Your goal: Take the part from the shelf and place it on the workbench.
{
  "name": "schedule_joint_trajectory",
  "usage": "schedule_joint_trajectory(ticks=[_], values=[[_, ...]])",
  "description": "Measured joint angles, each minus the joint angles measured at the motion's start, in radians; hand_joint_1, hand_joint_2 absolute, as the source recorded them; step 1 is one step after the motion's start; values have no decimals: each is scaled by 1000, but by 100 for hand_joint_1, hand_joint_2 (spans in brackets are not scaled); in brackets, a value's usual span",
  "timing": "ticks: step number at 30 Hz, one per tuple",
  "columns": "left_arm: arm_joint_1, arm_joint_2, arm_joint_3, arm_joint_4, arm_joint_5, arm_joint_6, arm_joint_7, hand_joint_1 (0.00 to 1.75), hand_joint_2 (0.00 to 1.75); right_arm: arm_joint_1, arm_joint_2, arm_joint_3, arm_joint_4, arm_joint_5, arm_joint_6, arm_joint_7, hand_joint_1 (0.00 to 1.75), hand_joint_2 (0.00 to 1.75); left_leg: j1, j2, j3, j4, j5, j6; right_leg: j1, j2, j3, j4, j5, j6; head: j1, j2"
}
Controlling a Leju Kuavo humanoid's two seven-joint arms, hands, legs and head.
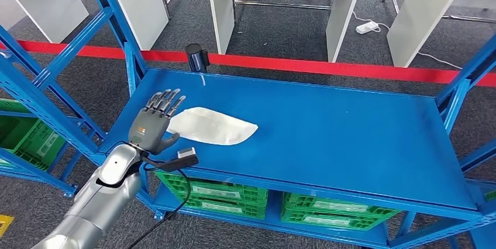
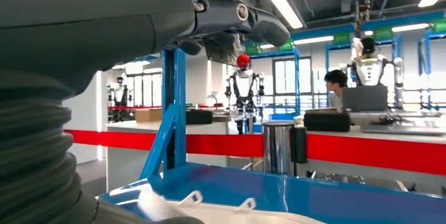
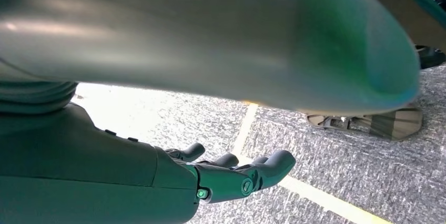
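White plastic part (image 1: pixel 213 126) lies flat on the blue shelf (image 1: pixel 351 138), toward the shelf's left end. Left robot hand (image 1: pixel 155 123) rests at the part's left edge, fingers spread wide and straight, gripping nothing. Right robot hand (image 3: pixel 231 174) hangs over grey floor (image 3: pixel 342 166), fingers loosely apart, holding nothing.

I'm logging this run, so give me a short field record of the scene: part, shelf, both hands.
part: white plastic moulding lying on the shelf's left half
shelf: blue top deck, green crates on the level below
left hand: beside the part's left end, fingers spread, not gripping
right hand: hanging over grey floor, holding nothing
task step: part not yet picked up
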Motion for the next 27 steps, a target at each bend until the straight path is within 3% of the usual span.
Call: schedule_joint_trajectory(ticks=[9,27], values=[[-45,-30,-30,129,14,18,-1,0,175,0,-4,0,1,2,0,2,0,0,0,1,0,0,-1,1,0,0,0,-1,0,0,0,0],[-50,-40,-45,172,77,18,-20,0,175,1,-8,0,1,2,0,-7,0,0,0,1,0,0,-1,1,0,0,1,-1,0,1,0,0]])
